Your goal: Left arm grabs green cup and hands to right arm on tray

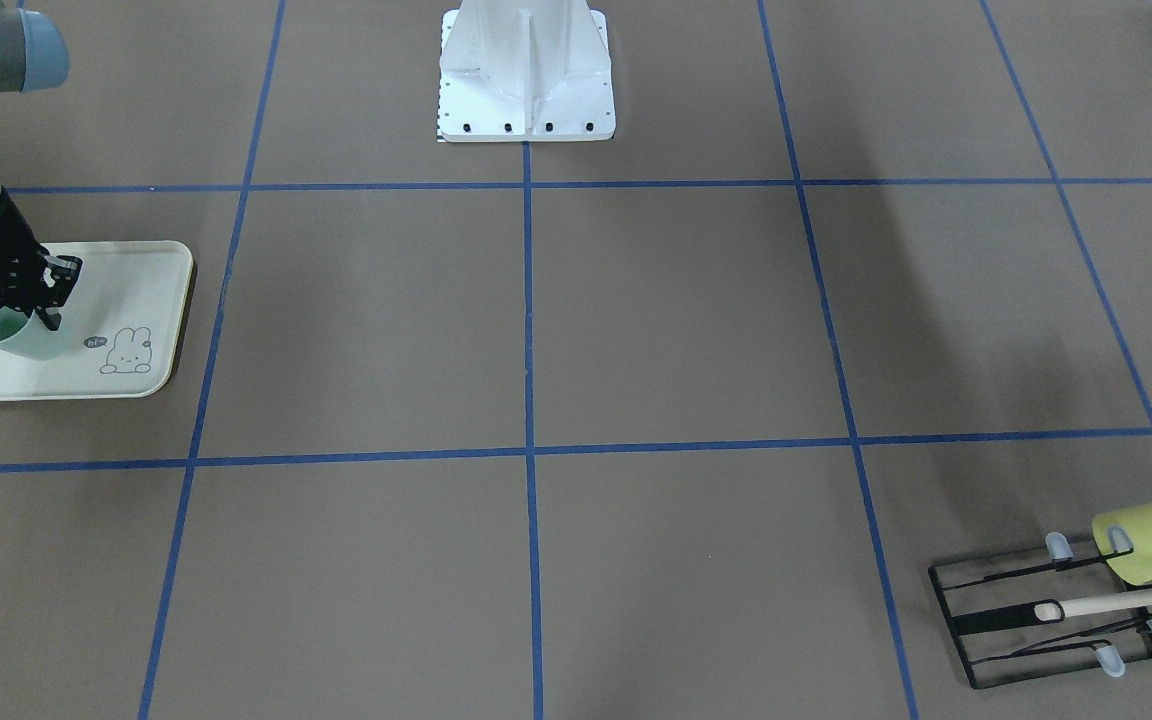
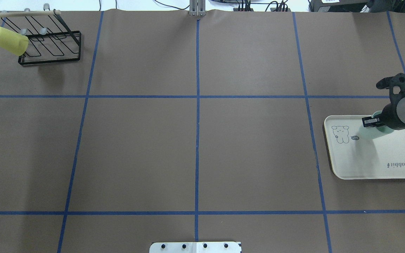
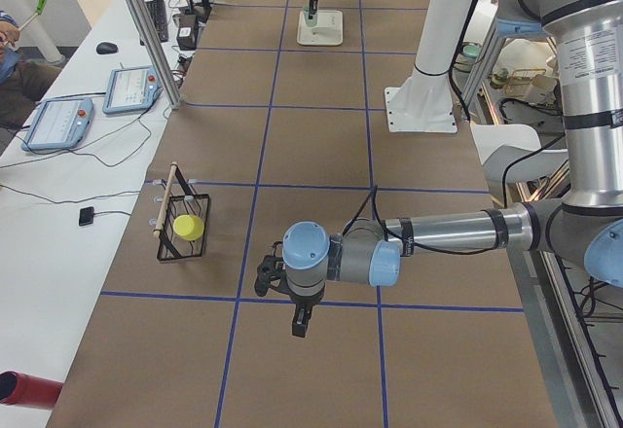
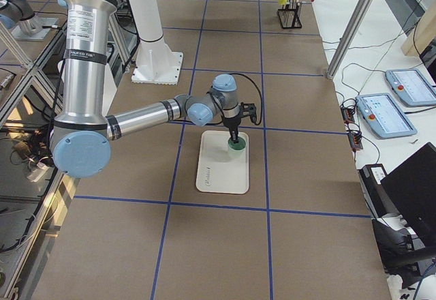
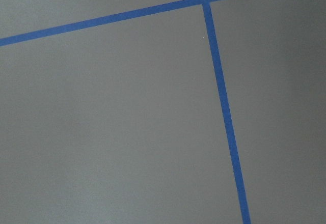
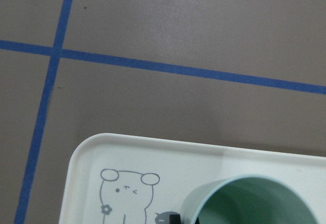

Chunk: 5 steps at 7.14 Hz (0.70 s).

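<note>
Where one tray point(image 1: 141, 285) lies, one green cup point(image 1: 31, 345)

Open brown paper-covered table point(image 2: 195, 154) runs wide through the middle. By the far edge toward the left end stands a black wire rack point(image 2: 65, 47) holding a yellow-green plastic cup point(image 2: 9, 40). Toward the right end, a cream rectangular tray point(image 2: 371, 168) bears a mint-green plastic cup point(image 1: 31, 345) pinched by the right gripper point(image 1: 36, 312). The left arm point(image 3: 448, 233) reaches low over the left end
</note>
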{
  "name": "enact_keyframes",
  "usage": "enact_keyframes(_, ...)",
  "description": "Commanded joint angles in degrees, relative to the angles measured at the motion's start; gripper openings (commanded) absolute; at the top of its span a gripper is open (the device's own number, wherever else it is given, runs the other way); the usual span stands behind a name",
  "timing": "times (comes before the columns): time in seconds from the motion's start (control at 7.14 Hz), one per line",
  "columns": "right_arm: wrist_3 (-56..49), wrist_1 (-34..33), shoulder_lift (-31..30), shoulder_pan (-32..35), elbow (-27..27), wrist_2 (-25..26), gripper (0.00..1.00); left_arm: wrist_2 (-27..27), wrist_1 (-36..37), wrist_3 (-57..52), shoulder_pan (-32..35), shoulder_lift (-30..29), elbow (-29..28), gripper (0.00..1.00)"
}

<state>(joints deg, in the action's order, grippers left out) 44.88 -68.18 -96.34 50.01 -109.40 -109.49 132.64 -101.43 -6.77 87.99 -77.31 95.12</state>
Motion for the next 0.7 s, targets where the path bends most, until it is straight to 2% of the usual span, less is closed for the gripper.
enact_keyframes(0.0, -0.1, 0.2, 0.5, -0.6, 0.2, 1.1, 0.99, 0.0, 0.0, 0.0, 0.0, -0.1, 0.0, 1.00)
enact_keyframes(0.28, -0.7, -0.8, 1.6, -0.4, -2.0, -0.1, 1.00, 0.0, 0.0, 0.0, 0.0, -0.1, -0.2, 1.00)
enact_keyframes(0.42, -2.2, -2.3, 1.7, 2.5, -2.6, -4.4, 1.00, 0.0, 0.0, 0.0, 0.0, -0.1, -0.2, 1.00)
enact_keyframes(0.56, -9.6, -3.8, 1.7, 7.3, -2.5, -9.7, 1.00, 0.0, -0.1, 0.0, 0.0, -0.1, -0.1, 1.00)
